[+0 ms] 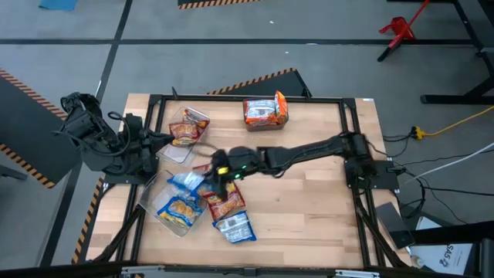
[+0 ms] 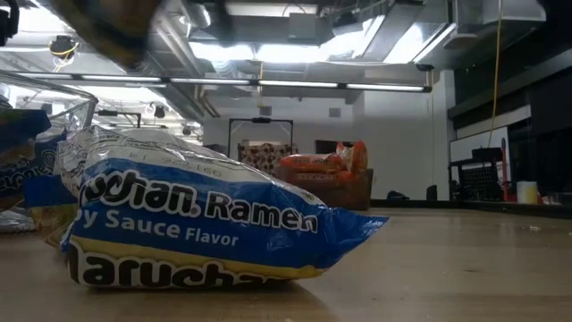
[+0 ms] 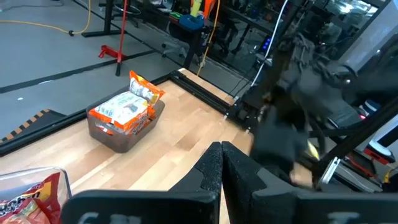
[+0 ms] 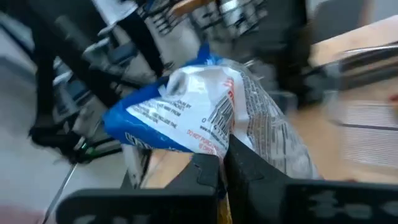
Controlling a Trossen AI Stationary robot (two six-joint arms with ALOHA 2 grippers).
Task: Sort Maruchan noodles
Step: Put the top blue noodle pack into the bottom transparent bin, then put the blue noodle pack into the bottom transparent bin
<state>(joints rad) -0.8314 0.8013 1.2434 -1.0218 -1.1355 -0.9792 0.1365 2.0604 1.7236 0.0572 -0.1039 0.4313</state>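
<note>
Worktop [image 1: 309,201]: wooden, framed, both arms over its left half

Right arm reaches across from the right side to the near-left area. Right end effector [image 4: 222,163] is pinching a blue-and-white packet [image 4: 205,115] by one edge, fingers pressed together on the wrapper; in the high view it sits just above the loose pile, so the packet looks lifted, though the blur makes that hard to confirm

Left arm waits at the left edge of the worktop; left end effector [image 3: 221,163] has its fingers pressed together, holding nothing

Bins, three seen:
- far bin [image 1: 266,122], well apart from the others, holds orange-and-white packets [image 1: 265,110]
- left bin [image 1: 176,153], clear, holds two red-orange packets [image 1: 185,133]
- near-left bin [image 1: 158,210], clear, holds blue packets [image 1: 181,207]

Loose on the worktop beside the near-left bin: at least two red-orange packets [image 1: 225,202] and one blue soy-sauce packet [image 1: 235,227], the latter filling the low view [image 2: 206,228]

Progress, judged: more than half sorted, each colour having its bin. Left to do: place the held blue packet, then the loose ones
</note>
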